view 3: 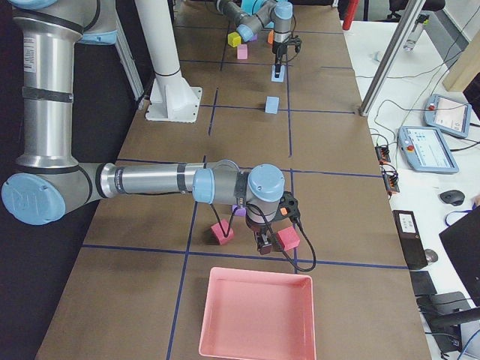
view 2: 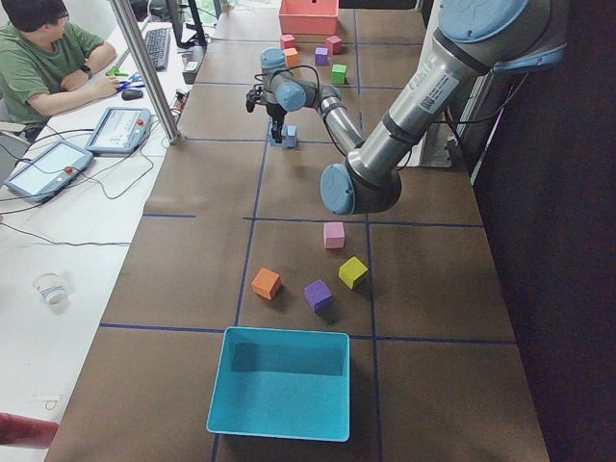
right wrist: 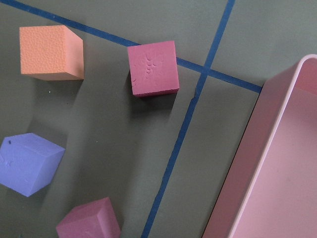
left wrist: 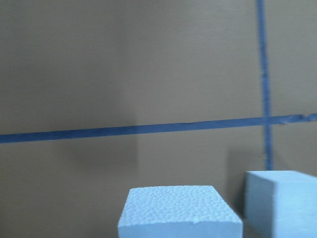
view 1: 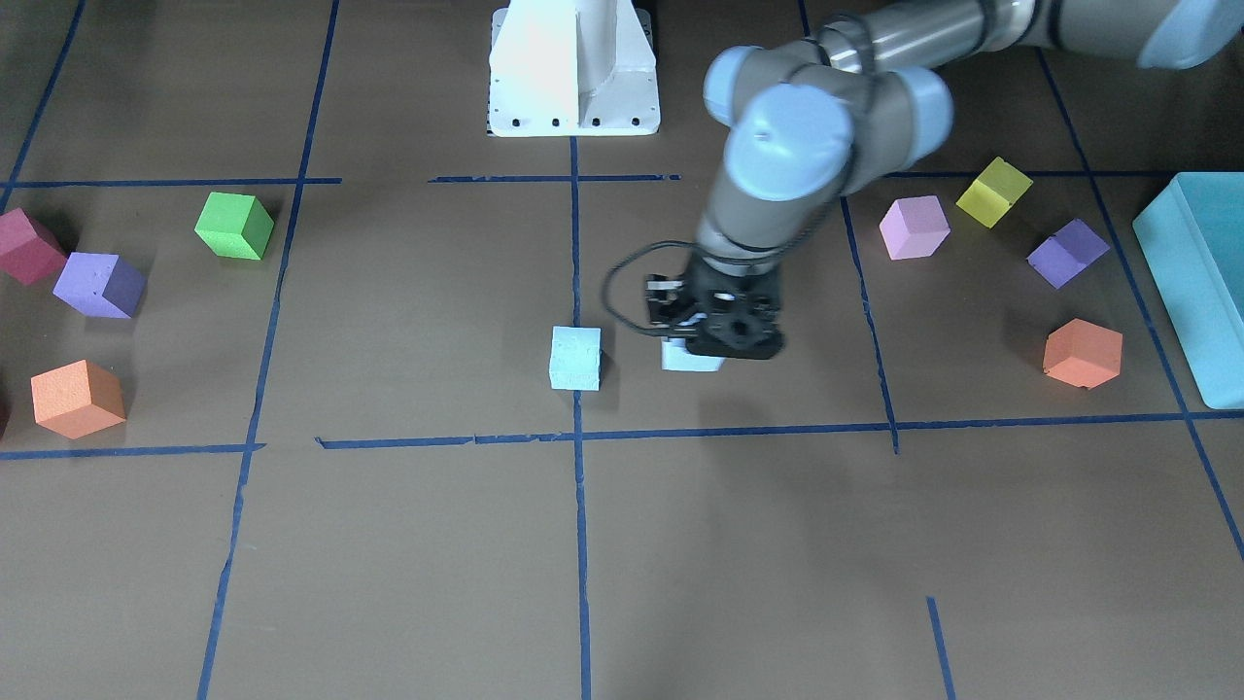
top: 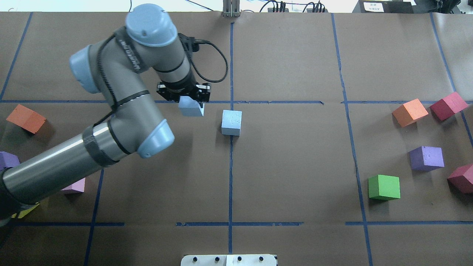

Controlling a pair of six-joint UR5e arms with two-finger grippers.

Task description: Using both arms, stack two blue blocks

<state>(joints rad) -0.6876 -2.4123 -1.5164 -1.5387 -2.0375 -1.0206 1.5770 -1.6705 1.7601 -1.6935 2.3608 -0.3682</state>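
Observation:
My left gripper [top: 190, 101] is shut on the sky-blue block [top: 191, 109], low over the table just left of the centre line. In the left wrist view that block [left wrist: 179, 210] fills the bottom centre. The pale cyan block [top: 231, 122] sits on the table about a block's width to its right, on the centre tape line; it also shows in the front view [view 1: 574, 357] and the left wrist view [left wrist: 282, 201]. My right gripper [view 3: 262, 246] hangs over red cubes near the pink tray; I cannot tell whether it is open or shut.
A pink tray [right wrist: 277, 163] lies at the table's right end, a teal box [view 1: 1200, 282] at the left end. Green [top: 384, 187], purple [top: 426, 158], orange [top: 409, 112] and red [top: 448, 105] cubes lie on the right. The white pedestal [view 1: 573, 68] stands at the robot's base.

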